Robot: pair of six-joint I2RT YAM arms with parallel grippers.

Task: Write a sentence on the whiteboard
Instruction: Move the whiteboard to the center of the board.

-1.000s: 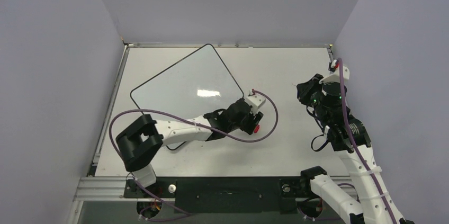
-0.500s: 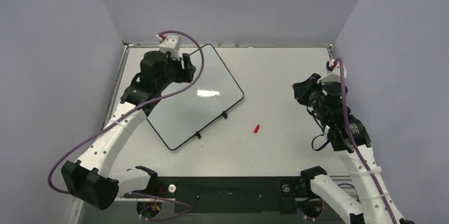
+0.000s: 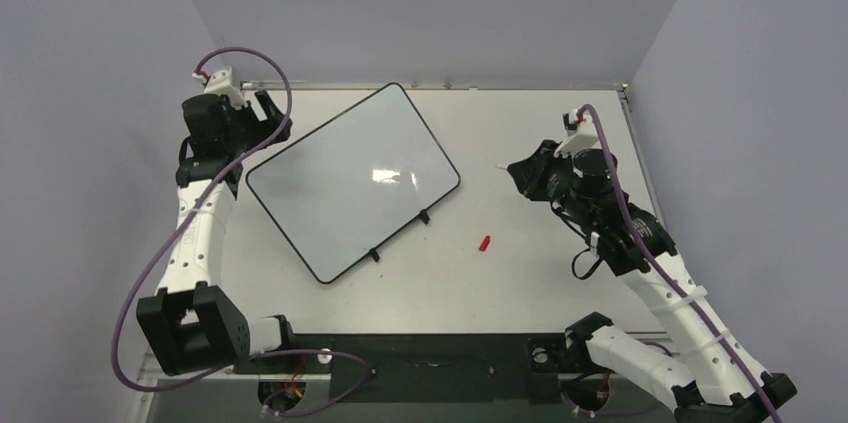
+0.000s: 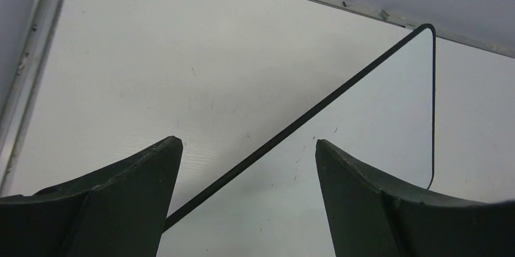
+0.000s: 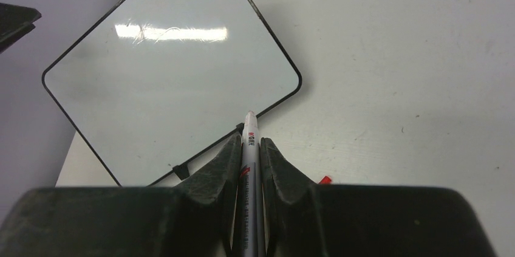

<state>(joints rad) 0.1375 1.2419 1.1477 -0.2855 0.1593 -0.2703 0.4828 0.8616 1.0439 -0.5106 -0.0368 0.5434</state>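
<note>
The whiteboard [image 3: 350, 178] lies flat and turned at an angle on the table, black-framed, with small feet on its near-right edge. The sentence is out of view: the board's face [image 5: 164, 81] shows only a light reflection. My left gripper [image 3: 278, 125] hovers open over the board's far-left edge, and the frame line runs between its fingers [image 4: 246, 144] with nothing held. My right gripper [image 3: 518, 171] is to the right of the board, shut [image 5: 250, 140] on a white marker [image 5: 249, 124] whose uncapped tip [image 3: 497, 165] points toward the board's right corner, above the table.
A small red marker cap [image 3: 484, 242] lies on the table near the board's feet, also seen by the right fingers as the cap [image 5: 325, 179]. Pale walls close in the table on three sides. The table's metal rim [image 4: 27, 62] runs just left of my left gripper.
My left arm swung from the board's near-right corner by the red cap to its far-left edge, and its jaws opened wider. My right gripper moved left toward the board with the marker.
</note>
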